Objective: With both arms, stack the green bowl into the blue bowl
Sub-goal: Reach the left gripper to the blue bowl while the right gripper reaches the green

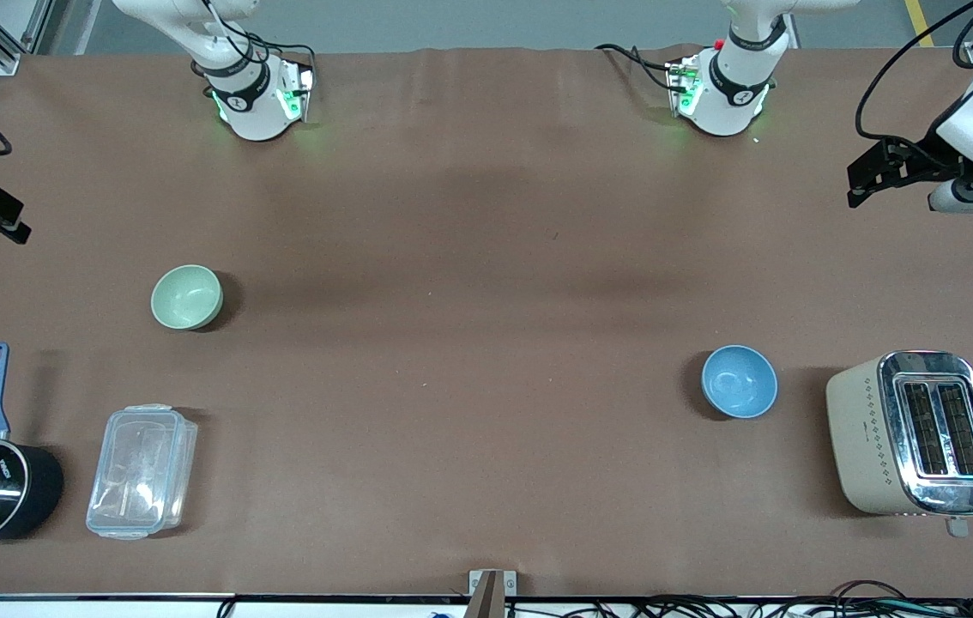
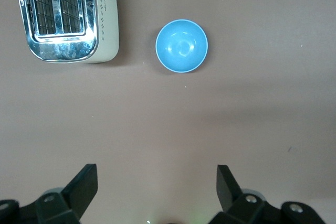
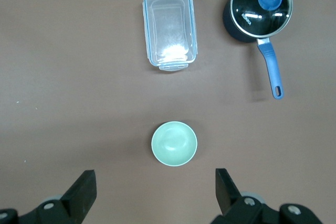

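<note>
Your right claw [image 3: 152, 195] hangs high with its fingers wide apart, up over the worktop's edge at the right arm's end, and the green bowl [image 3: 174, 144] sits on the worktop below it, empty and upright. Drop straight down and take one wall of that rim between the fingers, one inside and one outside; it looks glossy, so seat deep before you lift. Keep clear of the clear lidded box [image 3: 170, 30] and the black pot [image 3: 258, 8] toward the corner nearer the front camera. Your left claw [image 2: 156, 192] is spread open too, high at the left arm's end, with the blue bowl [image 2: 181, 45] just beside the toaster [image 2: 67, 15]. Steady that blue rim on the side away from the toaster.
</note>
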Robot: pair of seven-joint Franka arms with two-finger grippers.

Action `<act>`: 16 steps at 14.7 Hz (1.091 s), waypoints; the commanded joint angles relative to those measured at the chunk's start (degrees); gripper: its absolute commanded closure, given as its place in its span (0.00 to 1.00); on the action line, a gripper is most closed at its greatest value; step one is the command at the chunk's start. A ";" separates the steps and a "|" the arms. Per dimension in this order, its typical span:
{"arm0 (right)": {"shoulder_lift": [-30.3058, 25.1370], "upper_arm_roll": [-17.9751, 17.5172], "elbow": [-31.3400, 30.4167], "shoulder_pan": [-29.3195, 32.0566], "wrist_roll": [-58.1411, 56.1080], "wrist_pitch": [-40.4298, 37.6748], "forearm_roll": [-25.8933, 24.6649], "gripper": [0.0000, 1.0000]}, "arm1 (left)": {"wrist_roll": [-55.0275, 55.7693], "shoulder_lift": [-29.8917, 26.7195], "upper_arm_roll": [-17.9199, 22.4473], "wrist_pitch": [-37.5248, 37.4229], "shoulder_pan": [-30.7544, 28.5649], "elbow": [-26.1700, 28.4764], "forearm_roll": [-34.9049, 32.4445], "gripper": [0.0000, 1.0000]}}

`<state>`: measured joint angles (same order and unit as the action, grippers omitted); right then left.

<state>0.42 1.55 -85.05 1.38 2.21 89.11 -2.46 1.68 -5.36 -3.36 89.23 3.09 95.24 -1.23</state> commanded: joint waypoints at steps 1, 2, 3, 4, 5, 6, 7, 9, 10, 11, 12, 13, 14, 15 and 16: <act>-0.24 0.90 -2.55 1.08 0.08 0.44 1.14 0.00 | -0.37 0.88 0.20 -0.19 0.25 -1.55 -1.05 0.00; -0.33 1.17 -2.92 0.91 0.08 0.45 1.14 0.00 | -0.45 1.40 0.20 -0.19 0.25 -2.33 -1.14 0.00; -0.33 1.26 -3.01 0.73 0.08 0.45 1.23 0.00 | -0.45 3.49 0.20 -0.19 0.17 -4.17 -1.14 0.00; -0.33 1.26 -3.01 0.73 0.08 0.45 1.23 0.00 | -0.63 5.34 0.28 -0.19 0.08 -5.66 -1.14 0.00; -0.33 1.44 -3.01 0.73 -0.01 0.45 1.23 0.00 | -0.63 7.88 0.37 -0.19 0.08 -6.99 -1.05 0.00; -0.33 1.70 -3.01 0.73 -0.01 0.36 1.23 0.00 | -0.45 10.35 0.46 0.68 -0.01 -7.26 -1.05 0.00; -0.33 1.70 -3.01 0.64 -0.01 0.36 1.31 0.00 | -0.10 12.63 0.63 2.69 -0.01 -7.26 -0.96 0.00; -0.33 1.79 -3.01 0.64 -1.32 0.36 1.32 0.00 | -0.19 17.11 0.64 10.67 -0.79 -6.22 -1.49 0.00; -0.33 1.88 -3.01 0.73 -3.42 0.36 1.32 0.00 | -0.10 19.05 0.64 13.05 -1.24 -5.69 -1.49 0.00; -0.33 2.14 -3.01 0.73 -3.61 0.36 1.49 0.00 | -0.01 20.81 0.64 15.08 -1.33 -5.33 -1.49 0.00; -0.33 2.67 -3.01 0.64 -3.70 0.36 2.97 0.00 | 0.16 22.05 0.64 17.28 -1.42 -4.46 -1.49 0.00; -0.33 2.93 -3.01 0.64 -3.79 0.36 3.94 0.00 | 0.16 23.37 0.64 20.26 -1.59 -3.06 -1.49 0.00; -0.33 2.93 -2.93 0.64 -4.23 0.36 3.95 0.00 | 0.68 24.16 0.72 23.33 -1.59 -1.48 -1.49 0.00; -0.24 3.02 -2.84 0.64 -4.32 0.36 3.95 0.00 | 1.56 25.13 0.72 26.76 -2.03 0.37 -1.49 0.00; -0.24 3.02 -2.84 0.55 -4.49 0.36 3.95 0.00 | 2.61 26.01 0.72 28.96 -2.38 1.69 -1.49 0.00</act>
<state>0.79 4.45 -87.31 1.74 -1.16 89.20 0.56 2.57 20.54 -2.66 114.16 1.21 93.88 -1.65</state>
